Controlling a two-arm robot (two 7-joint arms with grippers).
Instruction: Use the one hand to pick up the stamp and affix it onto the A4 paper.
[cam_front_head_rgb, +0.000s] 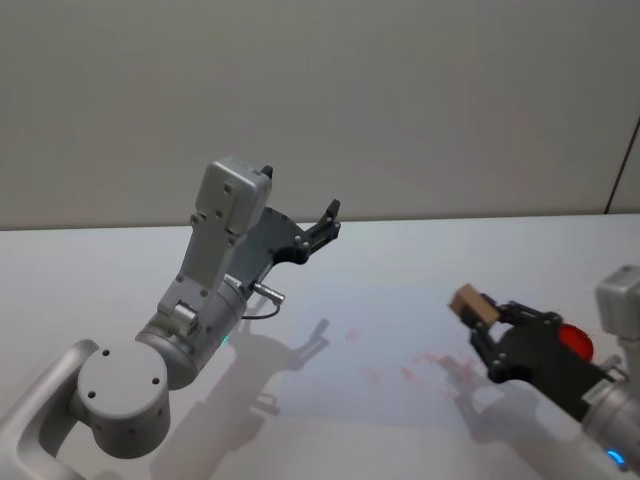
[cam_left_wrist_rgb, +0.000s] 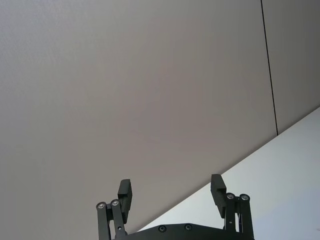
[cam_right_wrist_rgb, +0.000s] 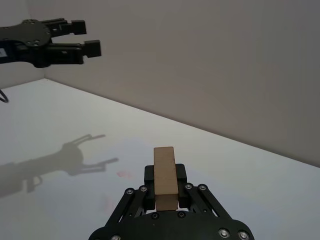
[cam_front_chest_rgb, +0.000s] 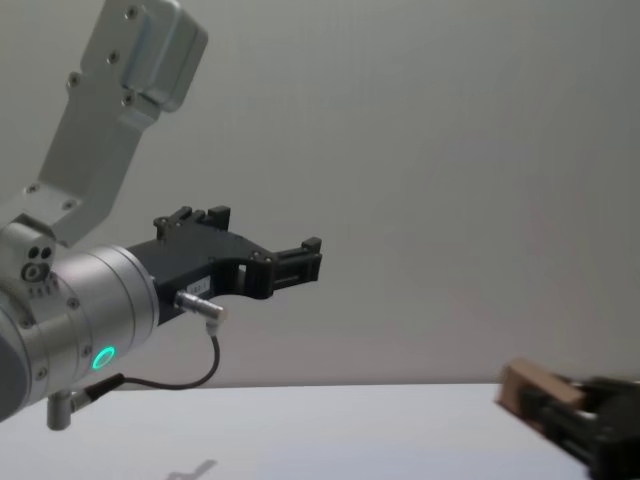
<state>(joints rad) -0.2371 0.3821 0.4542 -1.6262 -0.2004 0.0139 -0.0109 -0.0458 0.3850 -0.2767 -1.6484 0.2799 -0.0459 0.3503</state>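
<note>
I cannot see the stamp's lower end, hidden between the right gripper's fingers; at 4 o'clock the chest view's edge cuts this gripper.

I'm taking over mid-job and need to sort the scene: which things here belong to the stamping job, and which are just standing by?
In the job:
- right gripper, raised above the table, jaws shut on the stamp
- A4 paper, flat on the table, faint red marks on it

Standing by:
- left gripper, held up in the air, jaws open, holding nothing
- white table
</note>
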